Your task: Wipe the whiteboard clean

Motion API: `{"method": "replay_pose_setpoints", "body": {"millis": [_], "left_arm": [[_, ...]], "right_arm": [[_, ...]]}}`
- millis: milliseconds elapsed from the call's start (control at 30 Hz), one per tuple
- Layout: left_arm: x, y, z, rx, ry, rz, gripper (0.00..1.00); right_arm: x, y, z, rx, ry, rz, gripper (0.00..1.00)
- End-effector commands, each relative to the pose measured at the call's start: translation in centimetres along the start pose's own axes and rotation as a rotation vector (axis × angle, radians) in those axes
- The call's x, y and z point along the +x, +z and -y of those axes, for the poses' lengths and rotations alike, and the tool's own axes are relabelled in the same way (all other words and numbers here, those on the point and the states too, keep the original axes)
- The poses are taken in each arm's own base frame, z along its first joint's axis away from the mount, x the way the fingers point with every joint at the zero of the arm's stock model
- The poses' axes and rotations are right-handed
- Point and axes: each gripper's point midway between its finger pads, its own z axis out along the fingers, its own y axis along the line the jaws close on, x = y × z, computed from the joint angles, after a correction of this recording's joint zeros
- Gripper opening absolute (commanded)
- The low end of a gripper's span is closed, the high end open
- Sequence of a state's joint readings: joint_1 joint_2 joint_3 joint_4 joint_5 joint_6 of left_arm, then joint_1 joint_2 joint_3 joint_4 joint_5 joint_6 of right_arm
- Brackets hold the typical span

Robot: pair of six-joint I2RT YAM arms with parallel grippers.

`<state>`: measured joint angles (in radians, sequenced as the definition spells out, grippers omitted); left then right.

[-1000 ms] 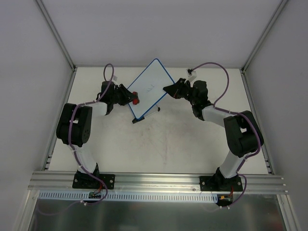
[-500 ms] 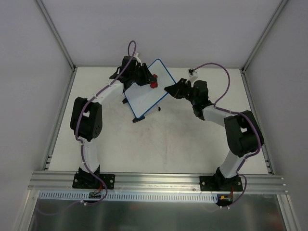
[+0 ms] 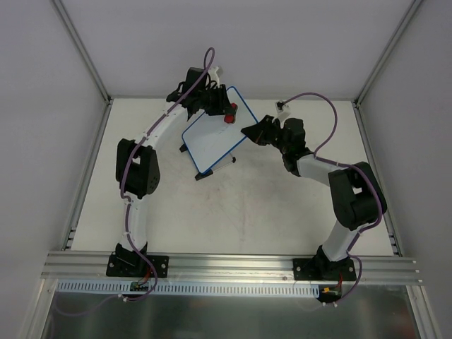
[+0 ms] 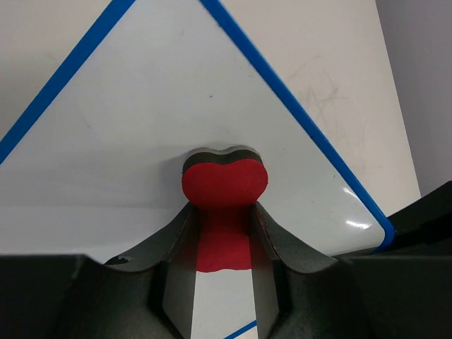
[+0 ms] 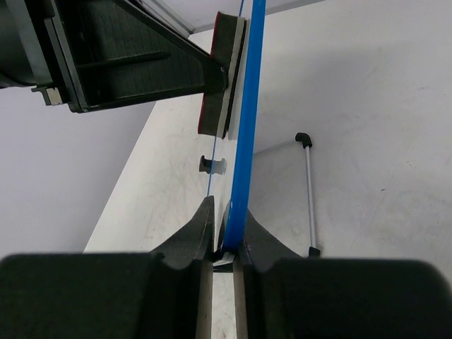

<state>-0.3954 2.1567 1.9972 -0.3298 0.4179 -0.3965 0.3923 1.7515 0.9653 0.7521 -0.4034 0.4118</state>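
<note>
Wiping step: your left gripper (image 4: 224, 212) clamps the eraser (image 4: 226, 183) against the whiteboard (image 4: 141, 120), your right gripper (image 5: 226, 220) pinches the board's edge — next, sweep toward its middle.

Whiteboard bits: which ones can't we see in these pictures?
- Top view: the whiteboard has part of its far edge under the left gripper; any pen marks are too small to tell.
- Left wrist view: the board runs past the picture edges; the red eraser covers the spot beneath it.
- Right wrist view: the board stands edge-on in the right gripper, so its face is hidden.
</note>
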Motion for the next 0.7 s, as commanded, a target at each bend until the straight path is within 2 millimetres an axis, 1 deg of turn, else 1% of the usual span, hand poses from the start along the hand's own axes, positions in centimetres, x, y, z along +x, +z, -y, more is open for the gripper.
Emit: {"method": "replay_pose_setpoints", "body": {"millis": [0, 67, 200, 233, 300, 333, 400, 433, 467, 500, 567, 667], "left_arm": [[3.5, 2.1, 3.2, 0.12, 0.127, -0.113, 0.0], [3.1, 1.9, 3.5, 0.123, 0.14, -0.111, 0.0], [4.2, 2.2, 3.4, 0.149, 0.142, -0.153, 0.0], [5.1, 2.4, 3.0, 0.144, 0.131, -0.177, 0.0], [5.9, 2.4, 2.9, 0.165, 0.143, -0.202, 0.0], [6.9, 2.4, 2.6, 0.167, 0.142, -0.226, 0.0], [7.7, 2.3, 2.4, 0.161, 0.198, -0.236, 0.0], [8.0, 1.9, 2.4, 0.142, 0.22, -0.235, 0.0], [8.4, 1.8, 2.9, 0.138, 0.255, -0.237, 0.0], [8.2, 1.4, 3.3, 0.14, 0.3, -0.227, 0.0], [8.8, 1.4, 4.0, 0.14, 0.332, -0.232, 0.0], [8.2, 1.3, 3.5, 0.094, 0.341, -0.212, 0.0]], "right_arm": [[3.4, 0.5, -3.4, -0.164, -0.171, -0.119, 0.0], [3.5, 0.5, -3.3, -0.164, -0.172, -0.121, 0.0], [3.5, 0.6, -3.3, -0.165, -0.168, -0.122, 0.0], [3.5, 0.6, -3.3, -0.164, -0.17, -0.121, 0.0], [3.6, 0.6, -3.4, -0.166, -0.168, -0.124, 0.0], [3.5, 0.6, -3.3, -0.164, -0.17, -0.121, 0.0], [3.6, 0.6, -3.3, -0.165, -0.17, -0.123, 0.0], [3.5, 0.7, -3.3, -0.165, -0.169, -0.122, 0.0], [3.6, 0.7, -3.3, -0.165, -0.17, -0.123, 0.0], [3.6, 0.7, -3.3, -0.165, -0.169, -0.125, 0.0], [3.6, 0.7, -3.3, -0.166, -0.164, -0.126, 0.0], [3.6, 0.6, -3.3, -0.165, -0.17, -0.123, 0.0]]}}
